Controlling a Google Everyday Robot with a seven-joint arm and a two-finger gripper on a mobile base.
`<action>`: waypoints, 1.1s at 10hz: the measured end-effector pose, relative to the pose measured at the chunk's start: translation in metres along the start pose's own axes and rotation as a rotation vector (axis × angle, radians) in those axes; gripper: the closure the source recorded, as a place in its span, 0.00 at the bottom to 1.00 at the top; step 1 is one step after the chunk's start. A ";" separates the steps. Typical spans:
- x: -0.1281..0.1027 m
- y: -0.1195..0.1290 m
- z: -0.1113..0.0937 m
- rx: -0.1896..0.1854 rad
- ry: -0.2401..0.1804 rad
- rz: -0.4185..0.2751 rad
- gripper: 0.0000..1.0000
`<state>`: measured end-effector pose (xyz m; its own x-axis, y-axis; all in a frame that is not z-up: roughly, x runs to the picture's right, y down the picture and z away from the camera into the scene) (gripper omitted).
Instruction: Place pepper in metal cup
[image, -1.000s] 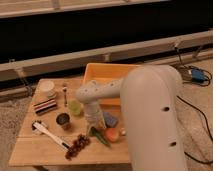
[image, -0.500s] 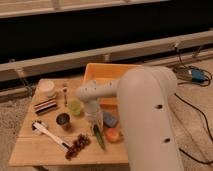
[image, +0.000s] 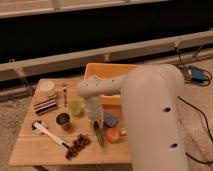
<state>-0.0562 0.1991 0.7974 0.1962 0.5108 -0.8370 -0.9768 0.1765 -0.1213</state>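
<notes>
Camera view: pepper directly under tool

Long, slender dark green pepper shows just beneath the tool, over the wooden bench and right of the small dark grey metal cup. The white arm bends down from the right. Tool grip: holding the pepper.

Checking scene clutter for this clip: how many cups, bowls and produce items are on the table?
Cups: 2 (metal cup, light green cup)
Bowls: 1 (white bowl)
Produce: 3 (pepper, orange-red fruit, grape bunch)
Total: 6
The gripper is at the pepper's upper end.
</notes>
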 end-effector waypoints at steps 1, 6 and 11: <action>-0.001 0.002 -0.007 0.002 -0.013 0.000 0.90; -0.023 0.048 -0.063 0.015 -0.095 -0.092 0.90; -0.041 0.098 -0.108 0.027 -0.190 -0.216 0.90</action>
<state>-0.1694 0.1043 0.7623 0.4141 0.6070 -0.6783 -0.9087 0.3188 -0.2695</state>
